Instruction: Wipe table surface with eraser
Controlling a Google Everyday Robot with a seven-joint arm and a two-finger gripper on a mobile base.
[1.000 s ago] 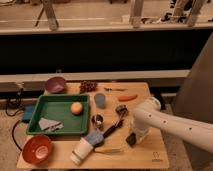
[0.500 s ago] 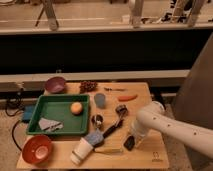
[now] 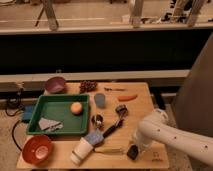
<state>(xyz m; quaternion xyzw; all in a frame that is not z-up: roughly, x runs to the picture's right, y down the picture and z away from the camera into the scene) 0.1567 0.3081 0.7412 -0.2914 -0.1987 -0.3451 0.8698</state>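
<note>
A white robot arm reaches in from the lower right of the frame. Its hand (image 3: 135, 148) is shut with no eraser seen in it, its black tip just above the tabletop (image 3: 146, 109) near its lower right corner. A green tray (image 3: 59, 96), a red bowl (image 3: 29, 150) and a tipped white cup (image 3: 80, 150) crowd the left side. The hand is moving above the table. Next, the eraser likely needs gripping and sliding flat across bare wood, clear of the yellow-handled utensil (image 3: 109, 150) just left of the hand.

Dim warm light; dark tool (image 3: 132, 151) at front of table (image 3: 145, 107).
</note>
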